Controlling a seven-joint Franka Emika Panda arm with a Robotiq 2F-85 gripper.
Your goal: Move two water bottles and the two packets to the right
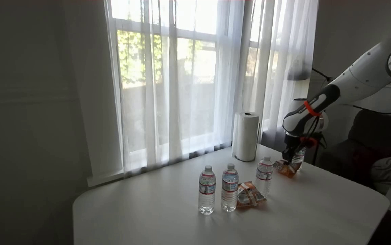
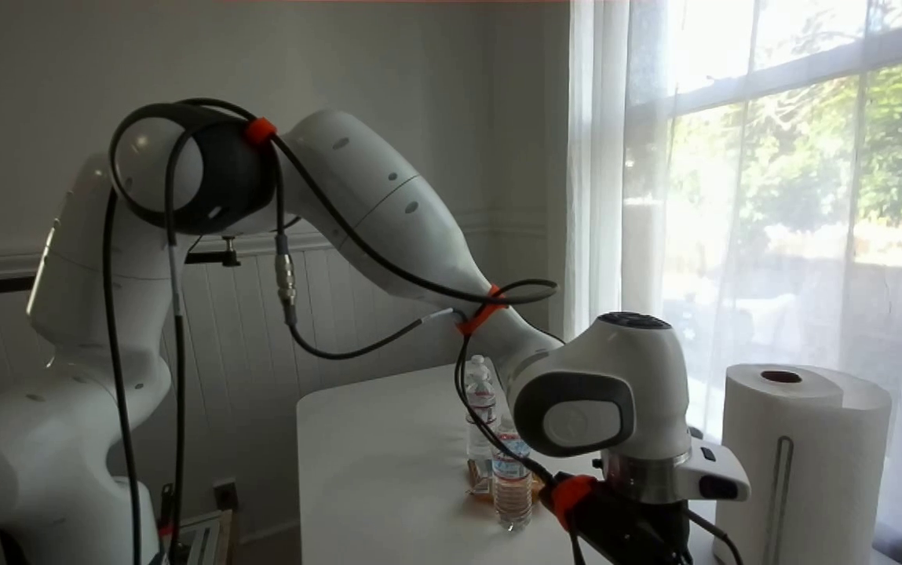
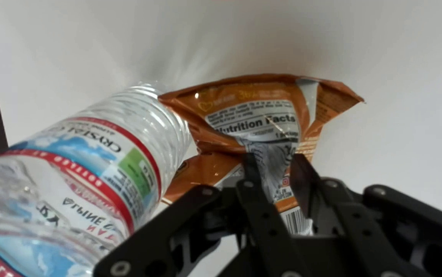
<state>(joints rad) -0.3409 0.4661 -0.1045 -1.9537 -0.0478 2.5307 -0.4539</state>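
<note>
- Packet between the fingers: at the right end of the group in an exterior view, film puckered. Whether it rests on the table or hangs just clear, cannot tell. Judgement: placement unfinished; task roughly at halfway.
- Gripper: opening around that packet, release under way.
- End bottle: upright, just beside the packet between the fingers; contact uncertain. Taking "right" as it lies in an exterior view, probably counts as one bottle done.
- Second packet: on the table, apart from the gripper, between the inner left bottle and the middle bottle. Probably left to move.
- Middle bottle: upright; likely the other bottle left to move, though the task does not say which two.
- Outer left bottle: upright near the inner one; both possibly meant to stay.
- Paper-towel roll: farther back, no part in the task.
</note>
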